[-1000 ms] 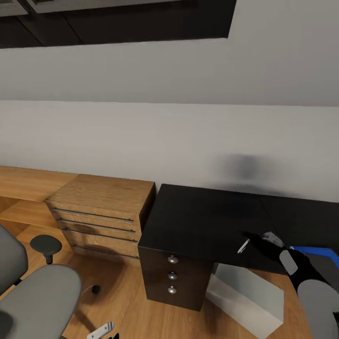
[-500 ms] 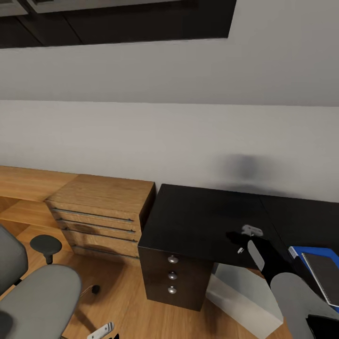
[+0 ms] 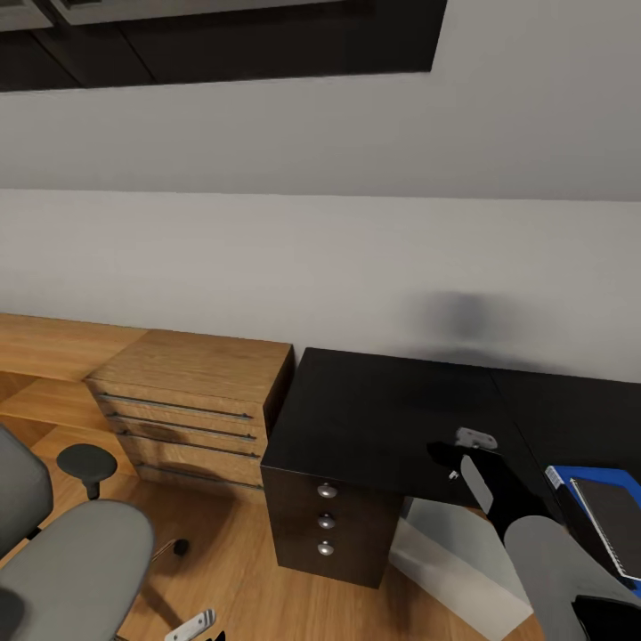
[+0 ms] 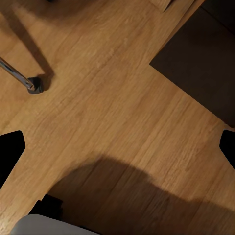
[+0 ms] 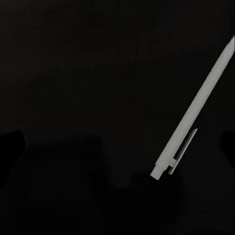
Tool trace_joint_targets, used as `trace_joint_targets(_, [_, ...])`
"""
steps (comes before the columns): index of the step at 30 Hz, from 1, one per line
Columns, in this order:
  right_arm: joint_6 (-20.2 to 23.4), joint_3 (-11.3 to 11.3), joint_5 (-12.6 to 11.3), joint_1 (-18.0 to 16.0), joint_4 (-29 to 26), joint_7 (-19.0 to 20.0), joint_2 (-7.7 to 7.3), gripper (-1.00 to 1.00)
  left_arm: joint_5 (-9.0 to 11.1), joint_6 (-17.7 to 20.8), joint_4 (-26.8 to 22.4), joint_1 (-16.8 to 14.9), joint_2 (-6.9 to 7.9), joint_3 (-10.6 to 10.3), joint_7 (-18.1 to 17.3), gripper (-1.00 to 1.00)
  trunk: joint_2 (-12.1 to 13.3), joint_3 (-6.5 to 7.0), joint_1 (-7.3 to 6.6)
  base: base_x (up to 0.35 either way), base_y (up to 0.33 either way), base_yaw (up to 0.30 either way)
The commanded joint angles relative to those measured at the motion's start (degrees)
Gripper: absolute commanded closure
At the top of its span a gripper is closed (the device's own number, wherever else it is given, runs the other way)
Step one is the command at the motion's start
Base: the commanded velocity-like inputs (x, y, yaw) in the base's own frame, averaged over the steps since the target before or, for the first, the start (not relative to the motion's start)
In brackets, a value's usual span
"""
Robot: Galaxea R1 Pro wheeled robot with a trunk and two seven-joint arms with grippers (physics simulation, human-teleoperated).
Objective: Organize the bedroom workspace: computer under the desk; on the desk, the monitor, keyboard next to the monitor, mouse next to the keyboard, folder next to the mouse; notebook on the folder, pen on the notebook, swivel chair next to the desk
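The white pen lies flat on the glossy black desk, between my right gripper's spread fingers and touching neither. In the head view that gripper hangs open over the desk's front edge, with just a white bit of the pen peeking out below it. At the right edge, the dark notebook rests on the blue folder. The light-grey computer stands under the desk. The grey swivel chair is at lower left. My left gripper is open above the wood floor.
A light-wood drawer chest stands against the desk's left side. The desk's black drawer unit has round silver knobs. A chair castor on its chrome leg is near my left gripper.
My right arm has swung left along the desk's front edge, uncovering the notebook on the folder. The gripper now hangs over the pen and hides most of it.
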Motion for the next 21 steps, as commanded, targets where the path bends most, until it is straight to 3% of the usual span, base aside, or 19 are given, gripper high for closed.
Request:
trace_joint_targets(1, [0.2,0.0,-0.6,0.0,-0.1,-1.1,0.01,-1.00,0.5,-0.1,0.0,0.0,-0.03,0.1,0.0,-1.00,0.0,-0.07,0.00,0.000,0.000,0.000])
trace_joint_targets(11, [0.2,0.1,-0.6,0.0,0.0,-8.9,0.07,-1.00,0.5,-0.1,0.0,0.0,-0.03,0.1,0.0,-1.00,0.0,-0.07,0.00,0.000,0.000,0.000])
trace_joint_targets(21, [0.1,0.2,-0.5,0.0,1.3,-10.9,0.17,-1.00,0.4,-0.1,0.0,0.0,-0.03,0.1,0.0,-1.00,0.0,-0.07,0.00,0.000,0.000,0.000])
